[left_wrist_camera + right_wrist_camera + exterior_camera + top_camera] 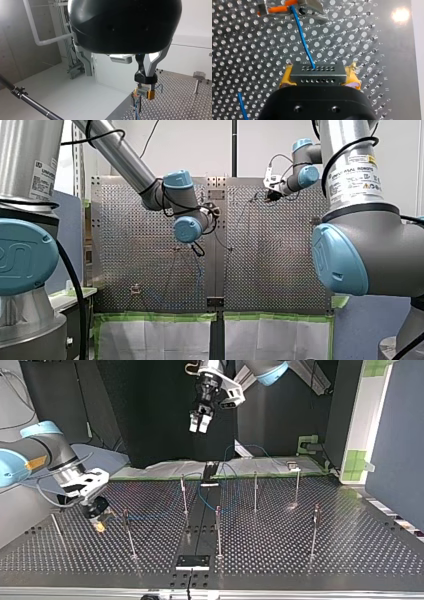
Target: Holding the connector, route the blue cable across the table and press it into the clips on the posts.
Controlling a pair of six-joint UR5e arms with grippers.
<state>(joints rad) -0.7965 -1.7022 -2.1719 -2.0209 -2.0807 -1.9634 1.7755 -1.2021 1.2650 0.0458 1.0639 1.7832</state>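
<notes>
**Counter** (pixel 350 525): flat grey metal plate drilled with a regular grid of small round holes. In the right wrist view, a plain undrilled margin with stamped letters runs along one edge.

**Posts** (pixel 128 532): thin upright metal rods, standing well apart from one another across the plate.

**Connector** (pixel 317 73): dark grey, matt, rectangular block with two rows of small round holes in its face. It sits between the yellow pads (pixel 286 77) of my right gripper (pixel 319 78), whose jaws are clenched on its two short ends. It is low over the counter, near the edge at the top view's left, with one post near it.

**Blue cable** (pixel 303 42): thin, smooth and round in section.
- It leaves a hole in the connector's upper row and runs in a slight curve to a clip (pixel 287 8) of bright metal with an orange insert, ahead of the gripper.
- A second short run shows beside the gripper.
- In the top view it lies faintly across the plate toward the middle of the far edge, where it forms loose loops.

**My left gripper** (pixel 199 423): it has pale fingertips (pixel 194 424) and is raised high above the middle of the far edge. Its jaws are released, with a wide gap between them, and grasp nothing.

**Open room**: wide lanes of bare plate lie between the posts at the top view's right and run out to that edge.
</notes>
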